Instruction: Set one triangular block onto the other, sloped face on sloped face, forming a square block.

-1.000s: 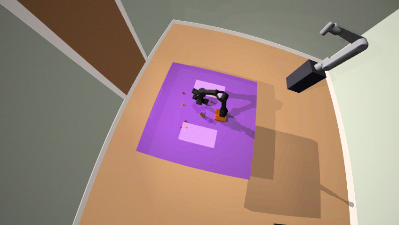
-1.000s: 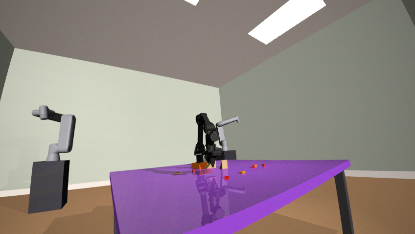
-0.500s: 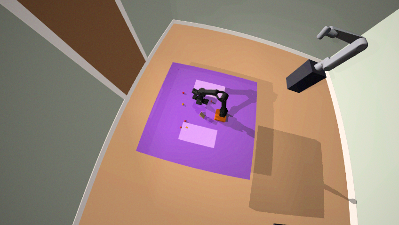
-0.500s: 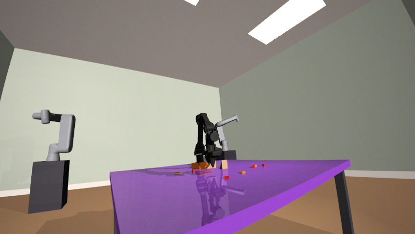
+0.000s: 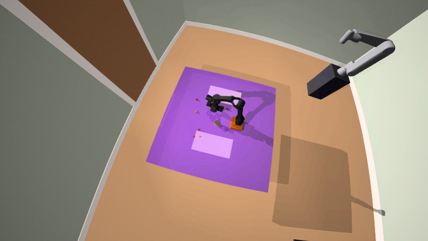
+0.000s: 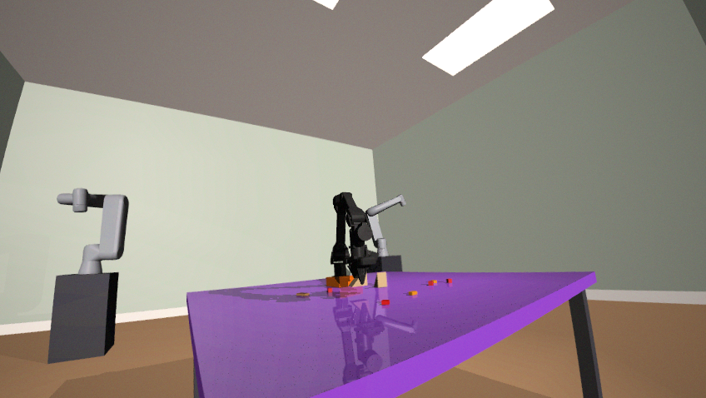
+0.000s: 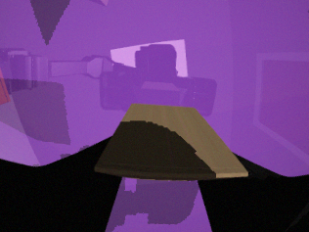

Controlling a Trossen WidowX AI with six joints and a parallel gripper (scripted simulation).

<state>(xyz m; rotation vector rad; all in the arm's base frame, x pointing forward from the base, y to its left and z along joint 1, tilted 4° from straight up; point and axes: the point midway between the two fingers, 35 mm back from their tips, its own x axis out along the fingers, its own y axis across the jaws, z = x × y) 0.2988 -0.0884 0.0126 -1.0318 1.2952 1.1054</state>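
Observation:
My gripper (image 6: pixel 361 282) (image 7: pixel 161 139) is shut on a tan triangular block (image 6: pixel 365 282) (image 7: pixel 161 146). The block's long face fills the middle of the wrist view, partly in shadow, and it appears held a little above the purple table. In the top view the hand (image 5: pixel 216 108) hides it. The other triangular block (image 5: pixel 216 123) (image 6: pixel 380 280) stands on the table, apart from the held one, between the hand and the orange base in the top view. It is not seen in the wrist view.
Small red and orange pieces lie around the purple table (image 5: pixel 239 170) (image 6: pixel 276 340), including a red piece (image 5: pixel 226 108) (image 6: pixel 330 290) near the hand, an orange piece (image 5: pixel 196 111) (image 6: pixel 412 293) and a red piece (image 5: pixel 196 99) (image 6: pixel 385 301). The arm's orange base (image 5: pixel 236 127) (image 6: pixel 338 281) is nearby.

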